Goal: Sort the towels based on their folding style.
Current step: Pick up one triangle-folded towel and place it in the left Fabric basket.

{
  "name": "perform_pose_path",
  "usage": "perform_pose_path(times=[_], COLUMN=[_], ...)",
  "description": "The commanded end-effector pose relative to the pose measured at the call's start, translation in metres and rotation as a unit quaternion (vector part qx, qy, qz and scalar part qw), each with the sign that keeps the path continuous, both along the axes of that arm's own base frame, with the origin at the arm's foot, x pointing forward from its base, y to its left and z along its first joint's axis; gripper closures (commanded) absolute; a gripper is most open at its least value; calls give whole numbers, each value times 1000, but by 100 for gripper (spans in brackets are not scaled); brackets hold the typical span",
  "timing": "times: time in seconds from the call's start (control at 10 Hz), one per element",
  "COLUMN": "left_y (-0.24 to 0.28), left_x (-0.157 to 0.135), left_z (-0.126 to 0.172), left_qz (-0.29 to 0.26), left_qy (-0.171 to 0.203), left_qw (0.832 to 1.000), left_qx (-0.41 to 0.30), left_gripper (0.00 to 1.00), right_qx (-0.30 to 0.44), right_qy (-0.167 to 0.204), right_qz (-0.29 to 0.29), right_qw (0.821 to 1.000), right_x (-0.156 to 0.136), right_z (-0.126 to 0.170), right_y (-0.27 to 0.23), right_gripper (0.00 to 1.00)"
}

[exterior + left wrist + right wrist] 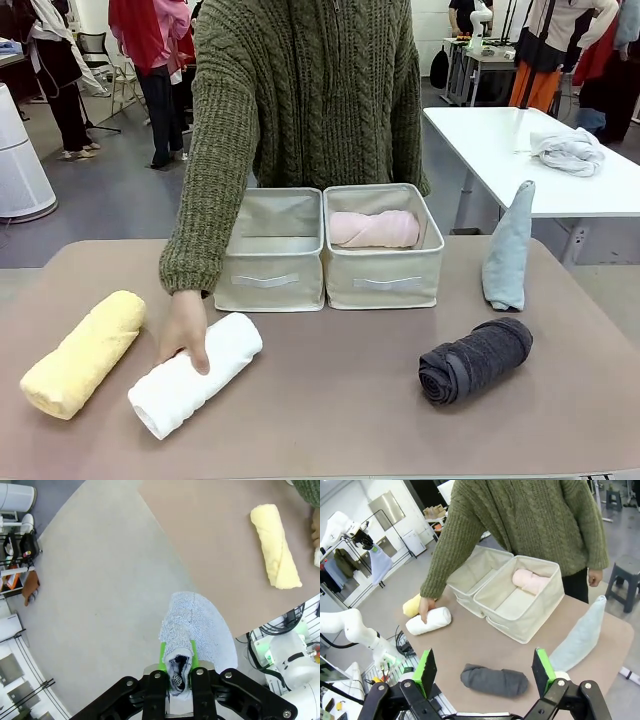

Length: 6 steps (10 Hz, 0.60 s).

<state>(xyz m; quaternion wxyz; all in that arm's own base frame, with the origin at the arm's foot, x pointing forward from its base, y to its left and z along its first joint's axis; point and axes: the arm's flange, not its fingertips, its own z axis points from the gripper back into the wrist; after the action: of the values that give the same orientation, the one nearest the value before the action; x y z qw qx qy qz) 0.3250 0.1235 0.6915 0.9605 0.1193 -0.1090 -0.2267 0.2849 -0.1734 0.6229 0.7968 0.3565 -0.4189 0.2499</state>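
My left gripper [178, 656] is shut on the narrow end of a lavender-blue cone towel [197, 622], held over the floor just off the table's edge. My right gripper [485, 675] hangs open above the dark grey roll [494, 680], [475, 360], apart from it. A pale grey-blue cone [508, 250] stands upright at the right of the table. The pink roll [375, 229] lies in the right bin [385, 285]. The person's hand [186, 330] rests on the white roll [195, 375]. Left of it lies the yellow roll [82, 352].
The left bin [268, 282] holds nothing. A person in an olive sweater [300, 90] stands behind the bins. A white-grey cloth bundle [567, 150] lies on a white table at the back right. The brown table [340, 400] has free room at its front middle.
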Motion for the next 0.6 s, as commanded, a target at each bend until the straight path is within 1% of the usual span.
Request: perform_pose_path(times=[0.0,0.5], left_y=[1,6], left_x=[4,9], left_z=[3,10], left_qz=[12,16], left_qy=[-8,-8], left_qw=[1000,1000], left_qx=[9,13], left_gripper=[85,85], right_qx=[10,10], right_qy=[-13,-13], right_qz=[6,6], right_qw=[1000,1000], right_x=[2,2], right_z=[0,0], right_y=[1,1], right_gripper=[0,0])
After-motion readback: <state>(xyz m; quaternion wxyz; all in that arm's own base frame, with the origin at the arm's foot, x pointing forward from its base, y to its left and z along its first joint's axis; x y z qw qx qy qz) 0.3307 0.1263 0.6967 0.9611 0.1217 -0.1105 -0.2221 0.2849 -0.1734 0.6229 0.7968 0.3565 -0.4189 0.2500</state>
